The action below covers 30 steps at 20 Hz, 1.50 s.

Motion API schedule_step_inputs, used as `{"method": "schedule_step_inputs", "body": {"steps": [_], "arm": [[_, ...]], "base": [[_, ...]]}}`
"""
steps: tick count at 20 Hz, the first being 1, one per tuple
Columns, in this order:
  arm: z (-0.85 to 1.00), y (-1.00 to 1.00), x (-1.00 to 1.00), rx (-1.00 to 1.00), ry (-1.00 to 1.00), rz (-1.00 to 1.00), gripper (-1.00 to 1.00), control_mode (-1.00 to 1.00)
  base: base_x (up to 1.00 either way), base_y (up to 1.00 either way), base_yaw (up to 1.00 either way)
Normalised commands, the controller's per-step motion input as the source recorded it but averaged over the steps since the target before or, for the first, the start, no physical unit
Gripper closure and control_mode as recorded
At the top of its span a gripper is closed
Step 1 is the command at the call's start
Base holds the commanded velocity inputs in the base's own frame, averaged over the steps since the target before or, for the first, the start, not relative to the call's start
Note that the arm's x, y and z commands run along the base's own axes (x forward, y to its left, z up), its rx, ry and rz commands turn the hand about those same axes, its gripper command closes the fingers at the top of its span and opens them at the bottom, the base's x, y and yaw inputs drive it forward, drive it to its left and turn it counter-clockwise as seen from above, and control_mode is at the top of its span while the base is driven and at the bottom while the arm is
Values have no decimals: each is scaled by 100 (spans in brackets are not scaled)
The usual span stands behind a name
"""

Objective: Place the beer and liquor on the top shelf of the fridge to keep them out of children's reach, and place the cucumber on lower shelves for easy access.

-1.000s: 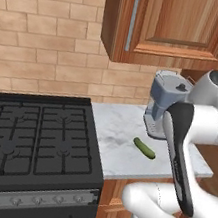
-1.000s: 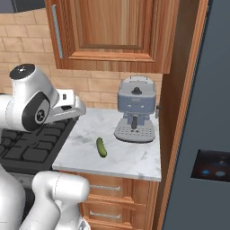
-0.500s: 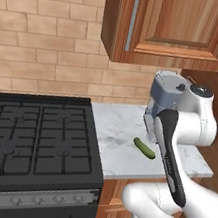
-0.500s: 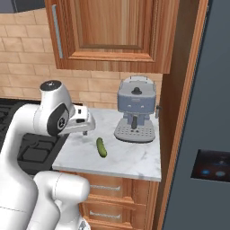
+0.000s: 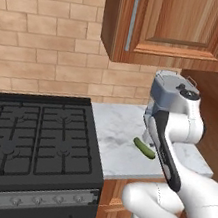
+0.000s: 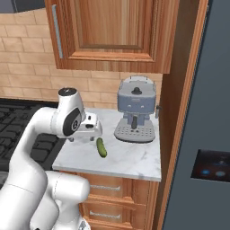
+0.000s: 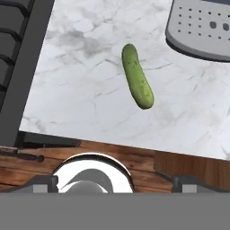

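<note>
Black cast-iron stove grate (image 7: 13,54) at 9 o'clock; veined white marble desk (image 7: 81,90); smooth, dark green, elongated cucumber (image 7: 137,82) lying at centre; perforated grey coffee-machine base (image 7: 202,31) at 1 o'clock. Jaws spread wide, empty, above the desk's front edge.

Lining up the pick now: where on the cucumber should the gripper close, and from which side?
Grip the cucumber at its middle, coming straight down from above with the fingers across its narrow width. It lies flat on the marble counter, apart from the coffee machine and the stove, so both long sides look free.
</note>
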Motion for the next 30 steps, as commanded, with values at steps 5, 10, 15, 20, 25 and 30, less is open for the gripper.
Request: {"method": "schedule_step_inputs", "body": {"steps": [5,10,15,20,25,30], "arm": [[-41,-9,46,0,4,-4,-100,-100],[-55,-10,49,0,4,-3,-100,-100],[-50,-4,51,0,2,-1,-100,-100],[-40,-3,55,0,1,0,-100,-100],[-37,-11,54,1,1,0,-100,-100],[-37,-10,50,0,1,0,-100,-100]], "base": [[0,0,0],[0,0,0],[0,0,0],[0,0,0],[0,0,0],[0,0,0]]}}
